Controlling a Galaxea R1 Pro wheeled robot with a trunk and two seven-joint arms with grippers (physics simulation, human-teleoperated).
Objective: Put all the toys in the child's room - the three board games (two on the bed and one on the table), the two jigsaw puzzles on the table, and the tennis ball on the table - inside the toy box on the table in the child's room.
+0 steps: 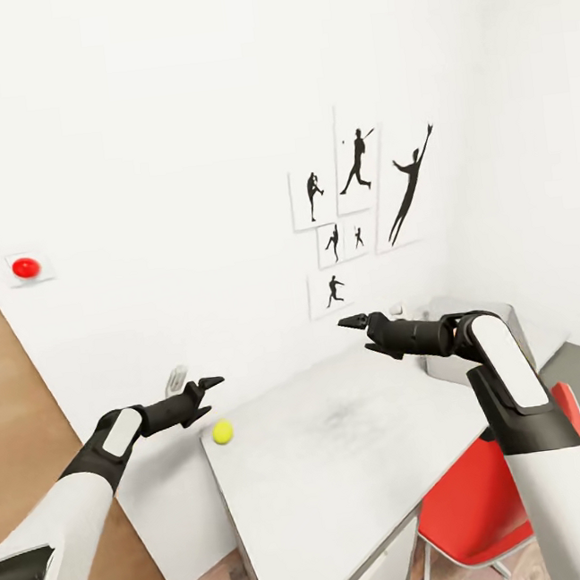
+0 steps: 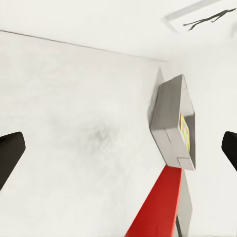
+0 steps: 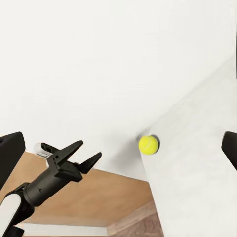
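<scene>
Head view: the tennis ball (image 1: 221, 432) sits on the pale tabletop (image 1: 346, 464) right at its far left corner, close to the edge. Your left hand (image 1: 204, 392) hovers just above and to the left of the ball, fingers parted and holding nothing. Your right hand (image 1: 360, 332) is out over the middle of the tabletop toward the wall, also spread and empty, well apart from the ball. The left arm is clearly the nearer one, so the grab looks like a short drop down and slightly rightward. A ball has no long axis, so any approach angle should do. The toy box (image 1: 500, 316) stands at the far right end of the tabletop, mostly behind your right forearm, with a red chair (image 1: 480, 493) tucked in below that side.

Left wrist view: this camera looks along the tabletop (image 2: 89, 133) to the toy box (image 2: 170, 121). Its long axis runs along the wall, its open top is up, and a colourful puzzle pattern (image 2: 184, 129) shows inside it. The dark fingertips (image 2: 10, 150) sit wide at the picture's edges, nothing between them.

Right wrist view: the tennis ball (image 3: 148, 144) rests at the tabletop corner, and your left hand (image 3: 79, 157) is just beside it, jaws apart and off the tabletop edge.
</scene>
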